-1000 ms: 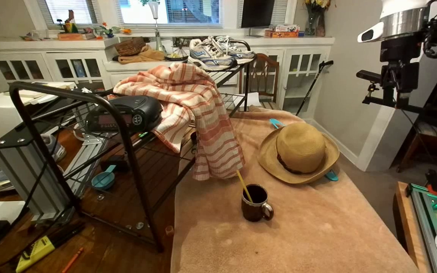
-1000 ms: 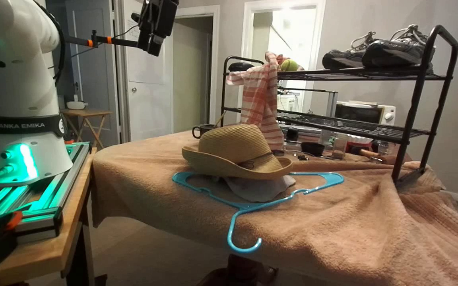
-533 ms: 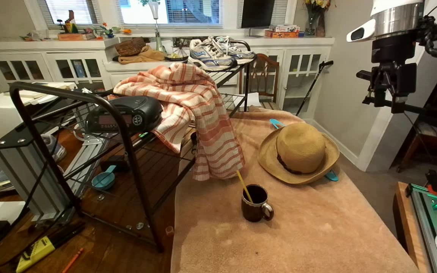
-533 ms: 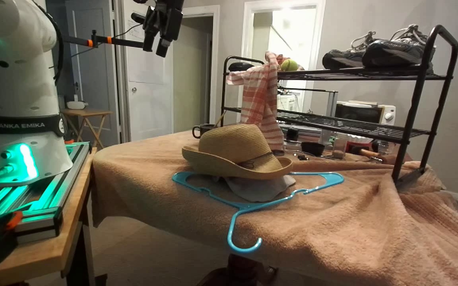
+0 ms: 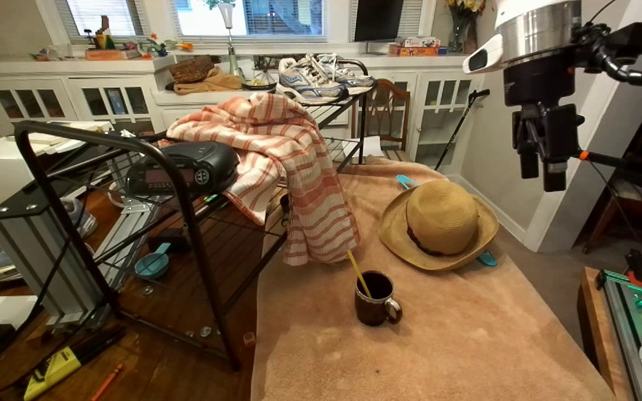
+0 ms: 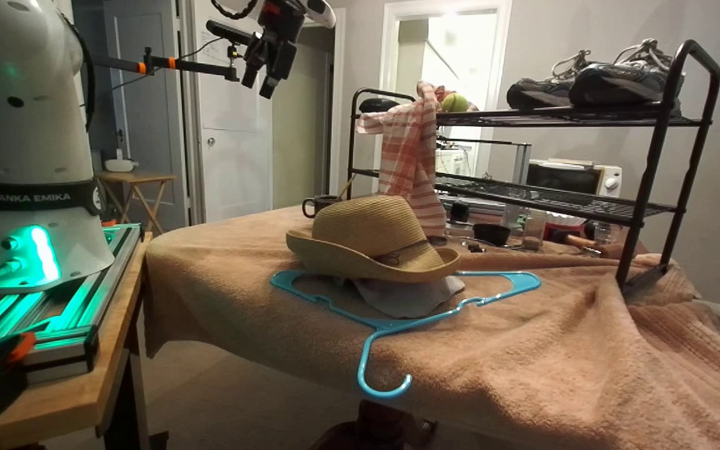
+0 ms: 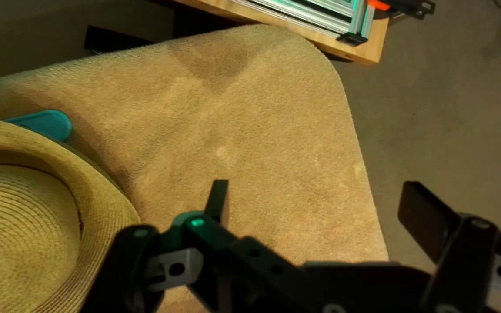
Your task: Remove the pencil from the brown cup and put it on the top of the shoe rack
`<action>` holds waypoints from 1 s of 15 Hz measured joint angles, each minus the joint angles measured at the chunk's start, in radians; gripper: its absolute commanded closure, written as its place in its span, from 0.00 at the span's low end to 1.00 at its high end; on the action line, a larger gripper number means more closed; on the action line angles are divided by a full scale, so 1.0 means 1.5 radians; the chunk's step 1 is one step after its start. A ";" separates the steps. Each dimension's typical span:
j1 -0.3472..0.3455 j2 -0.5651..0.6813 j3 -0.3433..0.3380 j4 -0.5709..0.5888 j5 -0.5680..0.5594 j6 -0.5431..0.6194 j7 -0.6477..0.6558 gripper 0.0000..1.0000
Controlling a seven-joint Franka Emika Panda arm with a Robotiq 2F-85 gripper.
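My gripper [image 7: 318,201] hangs in the air with its two fingers [image 7: 426,217] spread wide and nothing between them; the wrist view looks down on a tan blanket [image 7: 276,130], a straw hat [image 7: 15,226] at its left edge. The pencil [image 5: 358,272] stands in the brown cup [image 5: 374,311], well apart from me, on that same blanket near the shoe rack [image 6: 652,159]. As I judge it, none of the task is done: I have yet to reach the pencil, grip it, draw it clear of the cup, carry it up and lay it on top of the rack, where a black clock radio [image 5: 187,167], a striped towel [image 5: 298,150] and a pair of sneakers [image 5: 307,83] take up room. The pencil is a thin yellow stick, its long axis steep but tilted. The lower end is hidden inside the cup; the upper part leans out away from the handle [image 5: 394,312], toward the rack, in both exterior views. Its top appears at the towel's hanging hem; whether they touch, I cannot tell.
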 measured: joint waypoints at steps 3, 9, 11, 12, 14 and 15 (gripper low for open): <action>0.001 0.079 0.036 0.050 0.033 0.042 0.077 0.00; 0.000 0.210 0.066 0.142 0.042 0.146 0.210 0.00; 0.000 0.239 0.075 0.162 0.042 0.175 0.252 0.00; 0.000 0.252 0.079 0.169 0.041 0.190 0.266 0.00; 0.001 0.269 0.086 0.176 0.040 0.196 0.268 0.00; 0.001 0.270 0.086 0.176 0.040 0.196 0.268 0.00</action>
